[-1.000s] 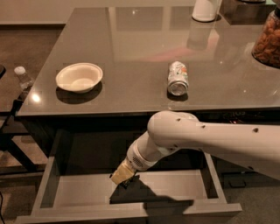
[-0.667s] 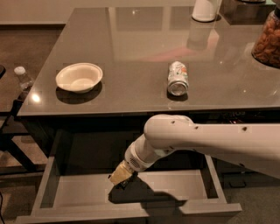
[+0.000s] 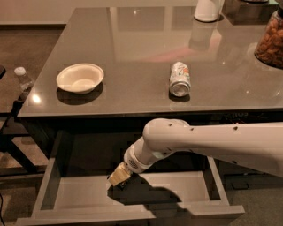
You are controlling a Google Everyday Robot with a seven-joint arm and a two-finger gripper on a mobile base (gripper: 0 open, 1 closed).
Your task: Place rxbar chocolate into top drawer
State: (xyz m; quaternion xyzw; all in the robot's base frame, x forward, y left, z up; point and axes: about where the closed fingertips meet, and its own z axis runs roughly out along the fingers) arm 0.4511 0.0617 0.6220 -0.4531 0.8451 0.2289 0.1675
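You have the wide shallow grey top drawer open across the lower frame. At lower centre, the tan-tipped gripper hangs low inside it. Its grip cannot be told. The black-wrapped rxbar chocolate cannot be separated from the dark shadow beneath the tip. Judgement: placement is near, release unconfirmed.

One table bears one bowl, one can, one jar at the right edge and one white vessel at the far edge. One bottle stands off its left side. One drawer is open below. One arm ends in one gripper, low inside the drawer
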